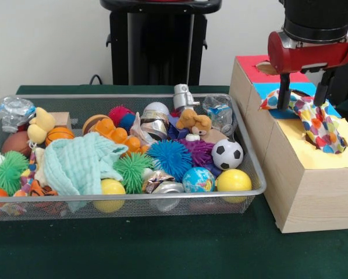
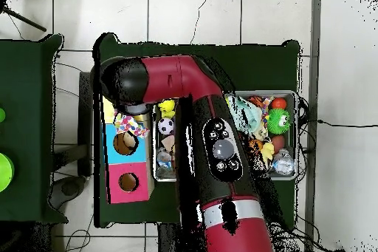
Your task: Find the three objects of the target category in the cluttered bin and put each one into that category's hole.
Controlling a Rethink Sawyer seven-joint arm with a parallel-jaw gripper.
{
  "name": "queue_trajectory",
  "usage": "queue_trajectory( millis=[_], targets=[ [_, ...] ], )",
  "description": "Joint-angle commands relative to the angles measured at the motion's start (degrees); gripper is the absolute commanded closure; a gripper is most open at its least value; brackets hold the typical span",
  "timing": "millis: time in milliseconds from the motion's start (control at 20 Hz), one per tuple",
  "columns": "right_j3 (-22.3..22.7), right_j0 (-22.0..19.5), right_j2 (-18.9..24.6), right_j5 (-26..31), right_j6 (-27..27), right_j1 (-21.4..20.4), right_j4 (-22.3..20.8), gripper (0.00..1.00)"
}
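The claw (image 1: 302,99) hangs over the wooden box (image 1: 305,192), its two dark fingers (image 1: 284,93) open around a polka-dot cloth (image 1: 313,119). So the claw isn't holding the fabric, only straddling the cloth's upper end, and the rest trails down and away onto the yellow panel (image 1: 331,154) nearest the camera in the front view.

Here is what the next move turns on: the cloth's long axis runs slanted from the claw down across the boundary between the blue panel (image 1: 267,90) and the yellow one. The yellow section's hole is hidden beneath the fabric in the front view, so I cannot say the cloth is lined up with it. From overhead, the bundle sits at the yellow end of the box, just past the blue section's round opening (image 2: 124,142), with the pink section's hole (image 2: 128,182) well apart.

My read: this is the drop stage for one cloth item. Back in the wire bin (image 1: 252,168), a mint-green cloth (image 1: 78,165) lies draped over the balls, a likely next candidate.
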Motion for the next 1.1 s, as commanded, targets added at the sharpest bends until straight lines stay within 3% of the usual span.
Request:
queue_trajectory(
  millis=[50, 1100],
  targets=[
    [9.02, -1.04, 4.23, -5.15, -2.87, 1.9, -0.82, 0.0],
    [11.0, -1.24, 5.67, -5.68, -1.06, 1.96, 0.67, 0.0]
  ],
)
